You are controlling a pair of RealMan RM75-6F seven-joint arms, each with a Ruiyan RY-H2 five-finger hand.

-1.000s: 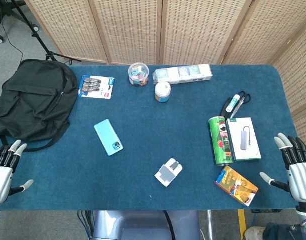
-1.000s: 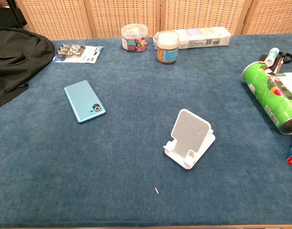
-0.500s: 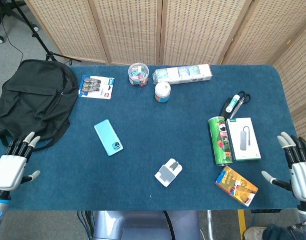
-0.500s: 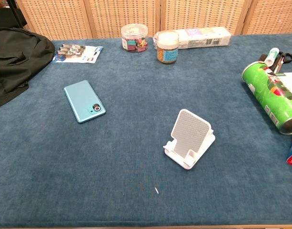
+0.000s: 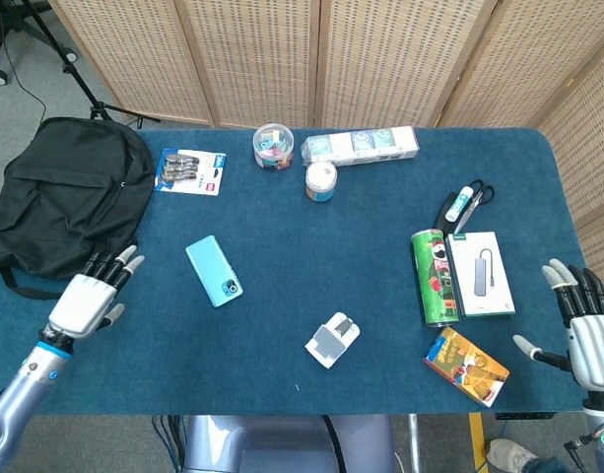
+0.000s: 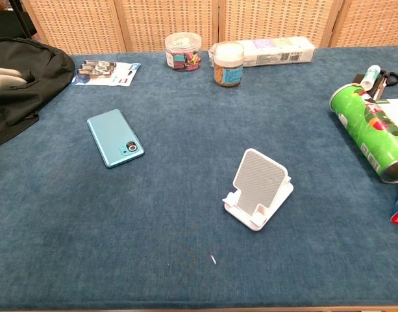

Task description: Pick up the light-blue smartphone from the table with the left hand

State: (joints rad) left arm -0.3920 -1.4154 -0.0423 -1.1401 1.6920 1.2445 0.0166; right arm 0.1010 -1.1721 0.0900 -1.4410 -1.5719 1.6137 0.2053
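Note:
The light-blue smartphone (image 5: 214, 271) lies flat on the blue table, camera side up, left of centre; the chest view shows the smartphone (image 6: 115, 137) too. My left hand (image 5: 89, 299) hovers over the table's left part, fingers apart and empty, well to the left of the phone. A blurred bit of the left hand (image 6: 5, 78) shows at the left edge of the chest view. My right hand (image 5: 585, 333) hangs open over the table's right edge, holding nothing.
A black backpack (image 5: 70, 202) covers the far left corner. A white phone stand (image 5: 332, 339) sits near the front centre. A green can (image 5: 434, 278), a boxed hub (image 5: 483, 274) and a colourful box (image 5: 466, 366) lie at the right. Jars (image 5: 273, 145) and a long box (image 5: 362, 145) line the back.
My left hand has moved down and to the right, from the front left corner onto the table toward the phone. The right hand has barely shifted.

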